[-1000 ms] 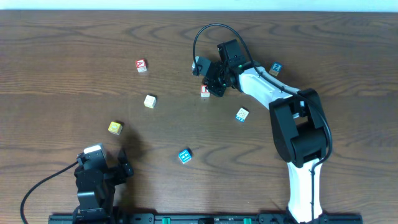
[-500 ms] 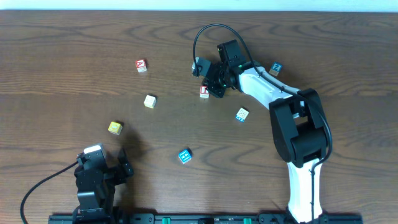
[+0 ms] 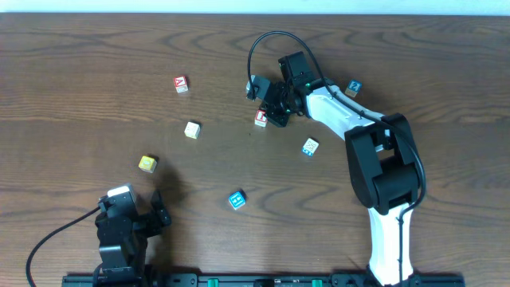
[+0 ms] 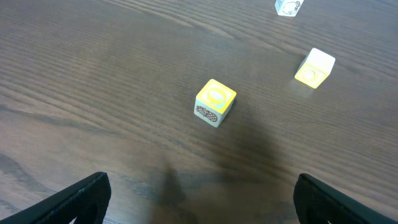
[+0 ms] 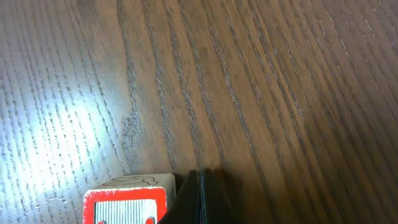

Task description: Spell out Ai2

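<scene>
A red-edged block [image 3: 260,117] is seen near the middle of the surface [image 3: 96,48], and every other place is given from it. The right hand [image 3: 272,108] is lowered right at this block, touching or nearly touching its right side. From overhead the dark fingers are merged with the wrist body and part of the block is covered, but the right hand is shut beside it, not clenched on it. In the right wrist view only the top of the red-edged block [image 5: 127,198] is shown, cut off by the lower edge, with a dark finger [image 5: 200,198] just beside it; the letter on it cannot be read.

A red block marked A [image 3: 181,84] lies well to the left and slightly farther back. A blue block marked 2 [image 3: 354,87] lies to the right, partly beside the arm. A white-and-blue block [image 3: 310,147] sits to the lower right, a blue block [image 3: 236,199] well below, a cream block [image 3: 191,129] to the left, and a yellow block [image 3: 147,163] farther down-left.

The left hand [image 3: 157,214] is parked far to the lower left, its fingers [image 4: 78,198] spread wide with nothing between them. A white block [image 4: 287,6] is cropped by the top of that view.
</scene>
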